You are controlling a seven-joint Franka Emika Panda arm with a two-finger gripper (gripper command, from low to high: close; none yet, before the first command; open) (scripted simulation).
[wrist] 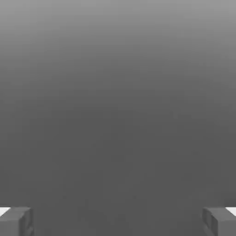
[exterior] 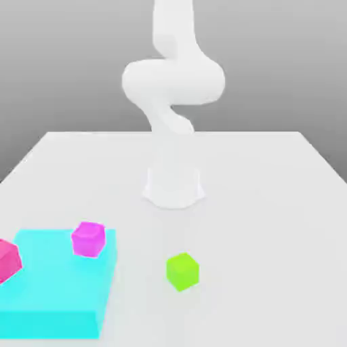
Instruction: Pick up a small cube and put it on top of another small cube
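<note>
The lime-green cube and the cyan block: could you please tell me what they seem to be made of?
Lime-green cube: perhaps painted wood or plastic, matte; its faces are evenly colored, without grain.
Cyan block: possibly plastic, smooth; no seams or texture appear, so foam remains possible.

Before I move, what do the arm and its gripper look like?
The arm is smooth, plain white, with rounded, bulging joints and a flared base; I see no cables or markings on it. In the hand view, the gripper has two blocky dark grey fingers with white patches beside them.
</note>
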